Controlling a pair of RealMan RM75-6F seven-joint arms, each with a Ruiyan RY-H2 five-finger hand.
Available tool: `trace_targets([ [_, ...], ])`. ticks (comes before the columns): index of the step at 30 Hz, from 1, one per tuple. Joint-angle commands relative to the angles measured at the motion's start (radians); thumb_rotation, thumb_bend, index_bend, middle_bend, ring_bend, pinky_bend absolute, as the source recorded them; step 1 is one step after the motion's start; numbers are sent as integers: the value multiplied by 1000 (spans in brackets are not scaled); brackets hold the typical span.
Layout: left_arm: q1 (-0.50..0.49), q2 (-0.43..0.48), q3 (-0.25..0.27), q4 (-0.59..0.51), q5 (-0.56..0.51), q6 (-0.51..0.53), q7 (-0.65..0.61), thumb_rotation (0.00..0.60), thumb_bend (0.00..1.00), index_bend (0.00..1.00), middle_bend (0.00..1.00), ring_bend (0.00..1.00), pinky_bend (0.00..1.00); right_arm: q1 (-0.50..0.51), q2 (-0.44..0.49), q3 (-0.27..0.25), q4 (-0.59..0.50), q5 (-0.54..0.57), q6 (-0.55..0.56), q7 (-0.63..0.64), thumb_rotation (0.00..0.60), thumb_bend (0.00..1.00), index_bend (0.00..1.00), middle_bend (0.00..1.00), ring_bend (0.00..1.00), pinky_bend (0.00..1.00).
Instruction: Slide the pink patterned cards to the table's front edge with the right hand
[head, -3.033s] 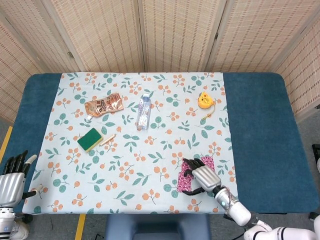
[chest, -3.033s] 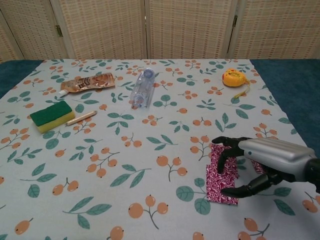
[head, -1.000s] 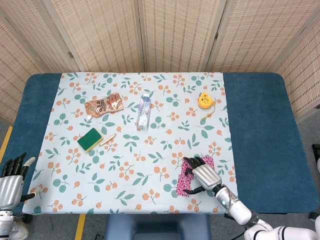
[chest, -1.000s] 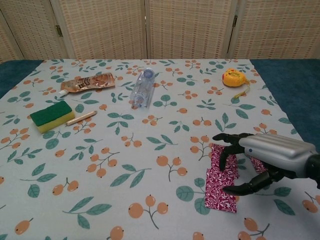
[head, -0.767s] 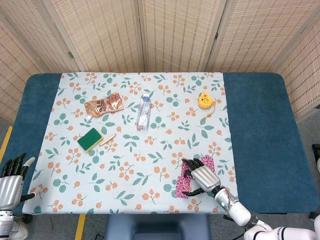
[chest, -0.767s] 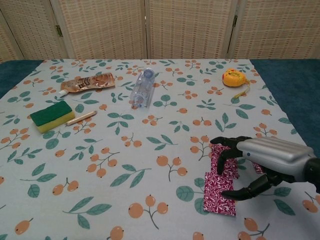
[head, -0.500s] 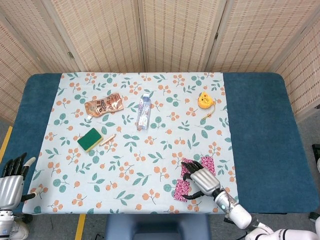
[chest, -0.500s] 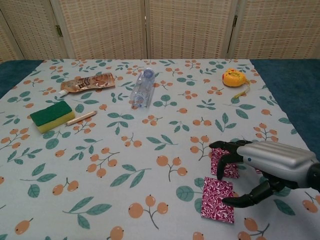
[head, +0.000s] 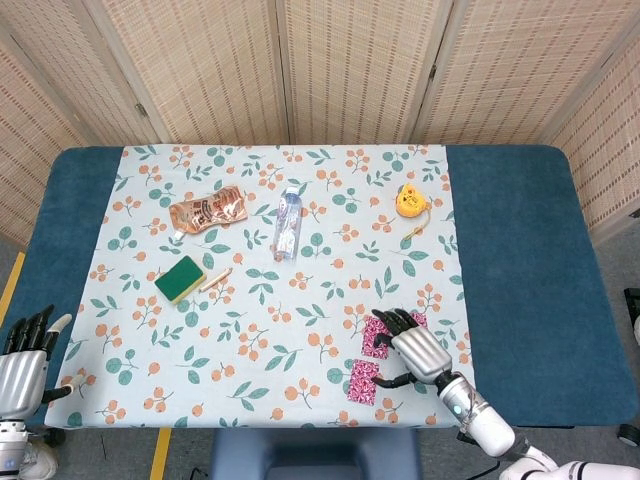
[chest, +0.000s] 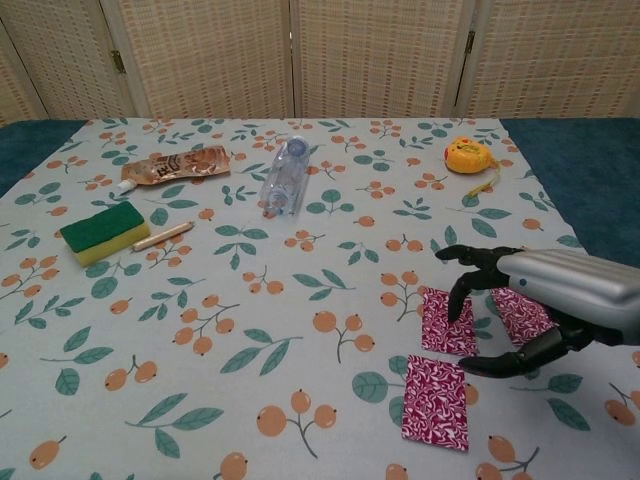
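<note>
Three pink patterned cards lie apart on the floral cloth near its front right. The front card (head: 362, 381) (chest: 435, 401) is closest to the table's front edge. A second card (head: 377, 336) (chest: 447, 321) lies just behind it. The third card (chest: 520, 312) is partly under my right hand (head: 417, 351) (chest: 560, 298). That hand hovers over the two rear cards with fingers (chest: 462, 280) spread and curved, holding nothing. My left hand (head: 22, 368) rests off the table's front left corner, fingers straight and apart.
A yellow tape measure (head: 408, 201) (chest: 465, 155) sits at the back right. A clear bottle (head: 287, 223) lies mid-table, with a brown pouch (head: 207, 210) to its left. A green sponge (head: 180, 278) and a small wooden stick (head: 215, 279) lie left of centre.
One card slid forward off the stack toward the front edge and stayed there. My right hand then rose a little over the other two cards.
</note>
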Motion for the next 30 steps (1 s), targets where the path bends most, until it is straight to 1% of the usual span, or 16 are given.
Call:
trace_targets([
  [1, -1, 1, 0, -3, 2, -1, 2, 600, 211, 166, 0, 33, 0, -8, 12, 16, 6, 13, 18, 6, 279, 254, 345, 16, 0, 0],
  [4, -3, 2, 0, -6, 5, -1, 4, 600, 212, 167, 0, 33, 0, -13, 11, 28, 13, 34, 22, 16, 284, 254, 333, 16, 0, 0],
  [7, -4, 4, 1, -10, 8, -1, 6, 600, 212, 167, 0, 33, 0, -14, -3, 42, 31, 68, 15, 12, 328, 255, 289, 16, 0, 0],
  [9, -4, 5, 2, -12, 10, -1, 5, 600, 211, 166, 0, 34, 0, -14, -12, 48, 40, 89, 8, 4, 347, 255, 270, 16, 0, 0],
  [13, -1, 8, 4, -11, 9, 1, 0, 600, 212, 167, 0, 35, 0, -18, -25, 55, 69, 128, 4, -20, 412, 255, 244, 16, 0, 0],
  [15, 0, 8, 4, -10, 8, 0, -1, 600, 212, 167, 0, 35, 0, -20, -27, 56, 81, 139, 3, -25, 428, 255, 239, 16, 0, 0],
  [23, 1, 8, 8, -13, 13, 0, -2, 600, 212, 166, 0, 35, 0, -32, -33, 45, 125, 153, 1, -44, 437, 254, 206, 16, 0, 0],
  [30, 1, 10, 11, -19, 15, -1, -3, 600, 212, 167, 0, 36, 0, -37, -44, 40, 170, 149, 2, -55, 436, 254, 201, 16, 0, 0],
])
